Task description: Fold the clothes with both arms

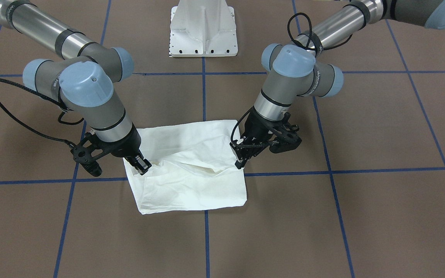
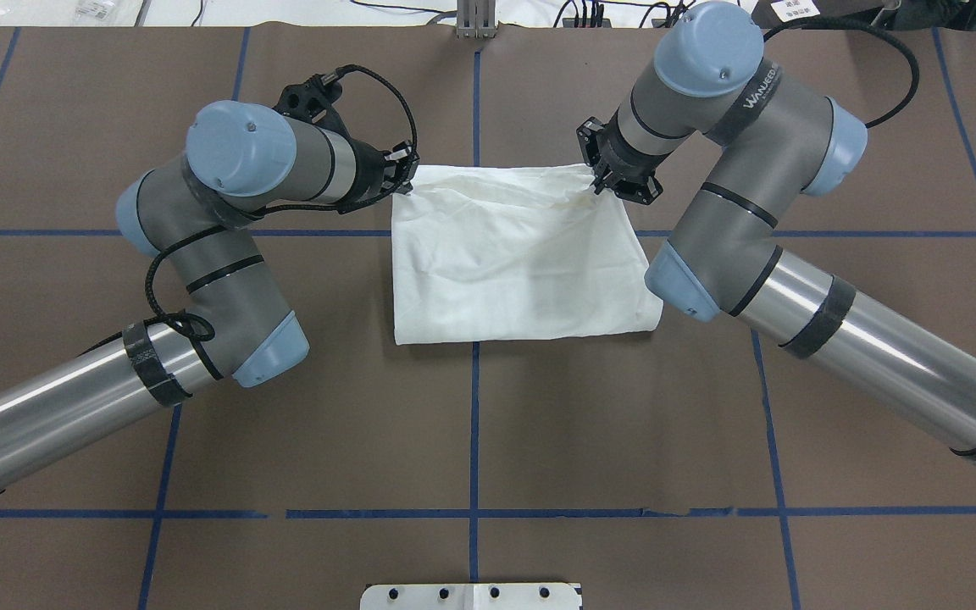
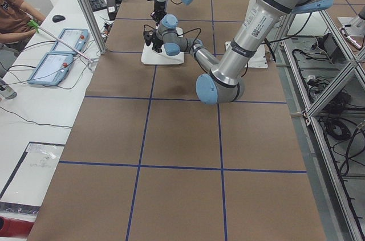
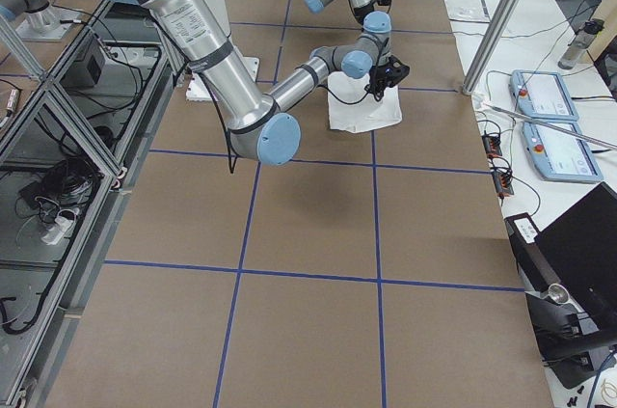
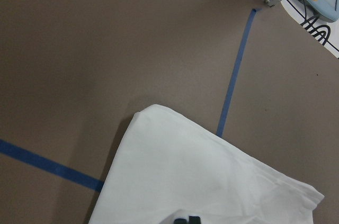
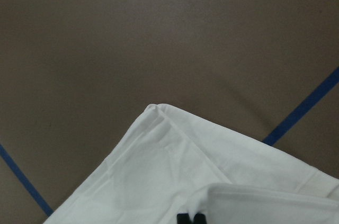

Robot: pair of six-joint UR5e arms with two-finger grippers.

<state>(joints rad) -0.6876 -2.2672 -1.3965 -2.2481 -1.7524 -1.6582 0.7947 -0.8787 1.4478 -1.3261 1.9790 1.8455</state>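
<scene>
On the robot's left, the arm of silver tube and grey joints with light-blue caps (image 2: 200,246) is reaching over the brown table gridded with blue tape (image 2: 302,424). Its black open-frame left gripper (image 1: 240,161) is clamped on the far left corner of the white long-sleeved T-shirt (image 2: 522,271). The shirt is lying at the table's middle, straddling a tape line, and is already squared into a soft rectangle with the sleeves tucked out of sight. No collar or print is showing. Its far edge is hanging raised between the two grips and sagging in the middle, as thin, limp cloth does, with creases running from each pinched corner. The paired hold is probably keeping that edge level so that a fold away from the robot lands square. On the right, the matching arm (image 2: 751,212) is mirroring the pose, its black right gripper (image 1: 144,166) pinched tight on the opposite far corner. The matte tabletop looks grippy enough to hold the lower layers in place.
</scene>
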